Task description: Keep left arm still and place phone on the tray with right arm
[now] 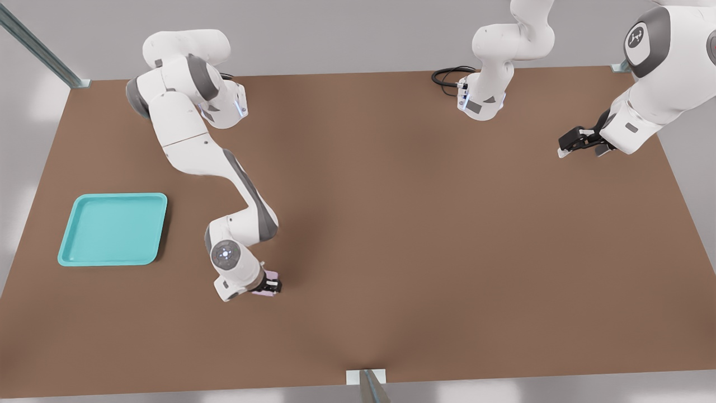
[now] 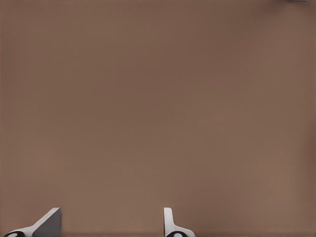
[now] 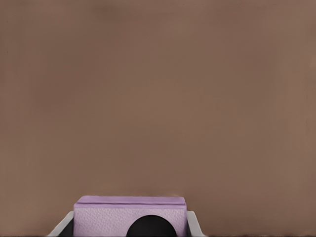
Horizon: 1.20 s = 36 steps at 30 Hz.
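**Task Status: Phone Gripped, Transfer to Tray Pending**

The right arm (image 1: 246, 201) reaches down over the brown table (image 1: 425, 235), its gripper (image 1: 269, 286) near the table's near edge in the front view. The phone (image 1: 268, 275) sits between the fingers; in the right wrist view its lilac body (image 3: 129, 213) fills the gap, with a finger (image 3: 63, 224) pressed against each side. The claw is therefore narrowed onto the phone and holding it. Whether the phone rests on the table or is already raised cannot be determined from these views.

The tray (image 1: 78, 224) lies on the table toward the front view's left, well apart from the gripper, with nothing in it.

Progress assessment:
- Done: the grasp appears secured.
- Left: lift the phone, carry it toward the front view's left until it is over the tray, lower it inside the raised rim, and release.

The task is judged to be roughly at its midpoint, with placement not yet done.
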Each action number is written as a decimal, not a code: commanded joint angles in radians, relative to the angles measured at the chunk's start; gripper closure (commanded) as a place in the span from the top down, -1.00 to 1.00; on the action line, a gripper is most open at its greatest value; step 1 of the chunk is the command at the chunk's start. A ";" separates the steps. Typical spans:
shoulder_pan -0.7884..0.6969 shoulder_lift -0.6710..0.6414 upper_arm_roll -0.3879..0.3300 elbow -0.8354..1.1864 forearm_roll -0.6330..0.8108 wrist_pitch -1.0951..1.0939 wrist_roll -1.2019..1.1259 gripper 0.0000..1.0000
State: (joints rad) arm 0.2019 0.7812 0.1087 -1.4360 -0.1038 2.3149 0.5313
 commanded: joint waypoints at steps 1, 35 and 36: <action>-0.018 -0.074 0.002 -0.041 -0.005 -0.154 -0.028 0.56; -0.099 -0.675 -0.184 0.037 0.107 -0.799 -0.600 1.00; -0.099 -0.675 -0.182 0.026 0.098 -0.795 -0.600 1.00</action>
State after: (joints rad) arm 0.0955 0.1088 -0.0661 -1.4026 -0.0277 1.6314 -0.0797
